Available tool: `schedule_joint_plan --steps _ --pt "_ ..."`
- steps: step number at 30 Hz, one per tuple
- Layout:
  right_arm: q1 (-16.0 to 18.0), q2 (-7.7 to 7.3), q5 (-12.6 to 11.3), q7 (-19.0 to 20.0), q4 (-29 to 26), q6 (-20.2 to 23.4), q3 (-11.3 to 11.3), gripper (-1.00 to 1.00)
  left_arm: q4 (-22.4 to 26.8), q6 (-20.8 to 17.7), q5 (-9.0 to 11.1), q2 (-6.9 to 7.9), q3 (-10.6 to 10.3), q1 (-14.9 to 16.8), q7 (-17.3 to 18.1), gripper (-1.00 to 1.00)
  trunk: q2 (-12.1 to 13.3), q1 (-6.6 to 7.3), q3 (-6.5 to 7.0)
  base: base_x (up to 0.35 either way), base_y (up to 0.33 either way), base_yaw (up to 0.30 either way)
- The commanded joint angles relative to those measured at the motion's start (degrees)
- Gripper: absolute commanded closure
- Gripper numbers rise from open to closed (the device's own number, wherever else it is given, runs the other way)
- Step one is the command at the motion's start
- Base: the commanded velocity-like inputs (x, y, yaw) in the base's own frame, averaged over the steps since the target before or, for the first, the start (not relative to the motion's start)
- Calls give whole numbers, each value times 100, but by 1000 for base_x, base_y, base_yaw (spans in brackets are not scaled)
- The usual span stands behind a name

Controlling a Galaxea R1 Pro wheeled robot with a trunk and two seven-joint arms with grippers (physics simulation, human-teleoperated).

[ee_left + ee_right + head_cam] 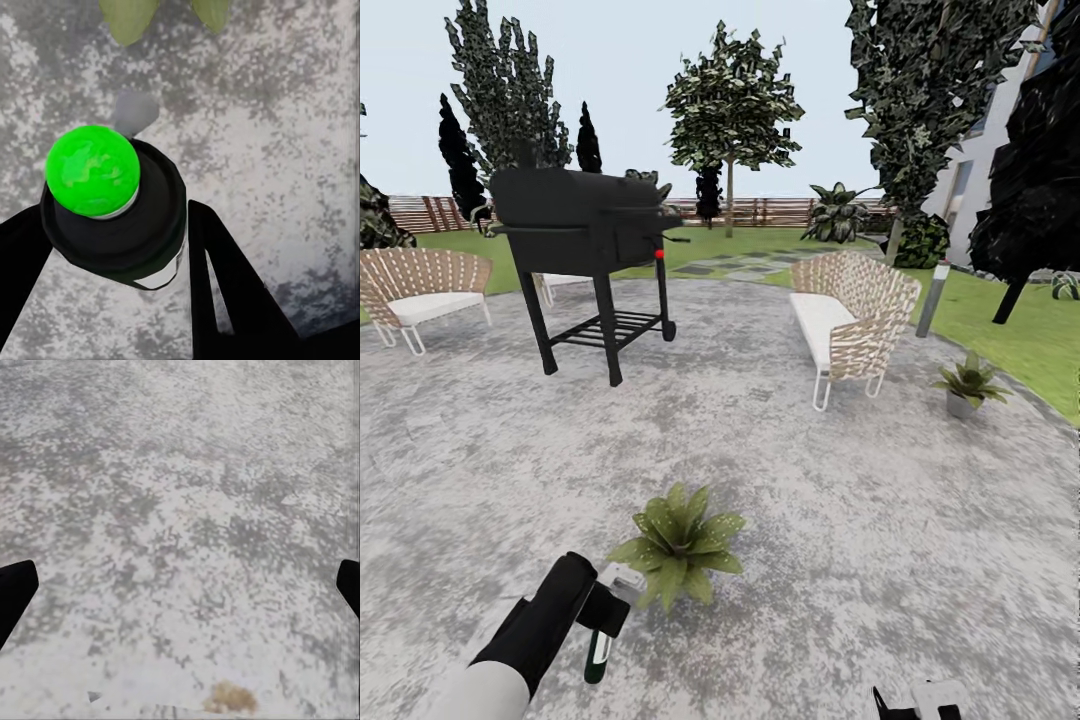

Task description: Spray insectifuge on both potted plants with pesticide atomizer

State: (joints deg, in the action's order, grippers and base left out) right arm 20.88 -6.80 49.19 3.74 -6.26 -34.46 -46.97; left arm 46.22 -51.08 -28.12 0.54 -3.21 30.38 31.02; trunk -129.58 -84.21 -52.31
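Observation:
My left gripper (603, 612) is shut on the pesticide atomizer (600, 640), whose dark green body hangs below the fingers and whose black head points at the near potted plant (680, 543). That plant sits just past the gripper on the grey patio. In the left wrist view the atomizer's black head with its green spot (93, 171) sits between the black fingers (225, 285), and leaf tips (127, 15) show beyond it. A second potted plant (967, 384) stands in a grey pot at the patio's right edge. My right gripper (180, 585) is open over bare paving.
A black barbecue grill (595, 250) stands at the back left of the patio (860, 560). One wicker bench (850, 320) is at the right, another (420, 290) at the far left. A grey bollard lamp (932, 298) rises on the lawn behind. Trees and a wooden fence (770, 210) line the back.

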Motion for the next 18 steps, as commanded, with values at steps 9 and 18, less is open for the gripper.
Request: schedule_joint_plan --steps 9,18 --pt "4 3 11 39 11 -17 -49 -100 0 -15 -67 52 111 -32 53 100 -2 0 -6 109 -248 189" --pt "4 -3 11 39 11 -17 -49 -100 -466 -7 -106 227 106 -120 53 100 -2 0 -6 35 -24 235"
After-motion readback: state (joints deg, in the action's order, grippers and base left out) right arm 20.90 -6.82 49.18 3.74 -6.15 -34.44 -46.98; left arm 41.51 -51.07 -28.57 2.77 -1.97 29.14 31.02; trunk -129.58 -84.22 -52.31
